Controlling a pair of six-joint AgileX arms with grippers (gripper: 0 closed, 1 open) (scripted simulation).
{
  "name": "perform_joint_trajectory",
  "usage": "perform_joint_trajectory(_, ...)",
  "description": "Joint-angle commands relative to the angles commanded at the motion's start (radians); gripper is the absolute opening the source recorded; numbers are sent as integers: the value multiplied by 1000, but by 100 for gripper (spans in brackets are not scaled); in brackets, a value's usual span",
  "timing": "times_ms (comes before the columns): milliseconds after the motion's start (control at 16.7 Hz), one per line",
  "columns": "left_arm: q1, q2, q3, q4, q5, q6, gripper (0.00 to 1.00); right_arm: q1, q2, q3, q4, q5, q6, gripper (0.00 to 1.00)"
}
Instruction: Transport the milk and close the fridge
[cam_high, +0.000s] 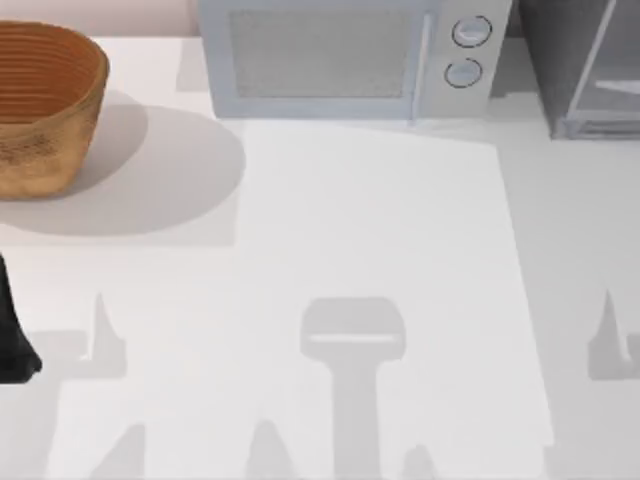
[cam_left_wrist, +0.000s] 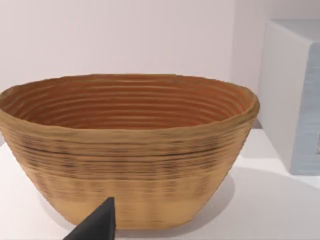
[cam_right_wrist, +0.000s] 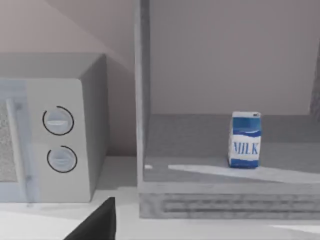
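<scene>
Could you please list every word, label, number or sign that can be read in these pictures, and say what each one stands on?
"MILK": blue lettering on the white lower band of the milk, which stands upright inside the open fridge.
The microwave has two round knobs with no readable marks around them.
The basket bears no text.
</scene>
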Motion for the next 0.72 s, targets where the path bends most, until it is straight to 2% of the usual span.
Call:
perform_joint_trajectory(240,0,0,0,0,0,0,100,0,-181,151,-274,2,-5,100)
perform_joint_trajectory(720,0,0,0,0,0,0,100,-1,-565,462,-1080,8,-11,100)
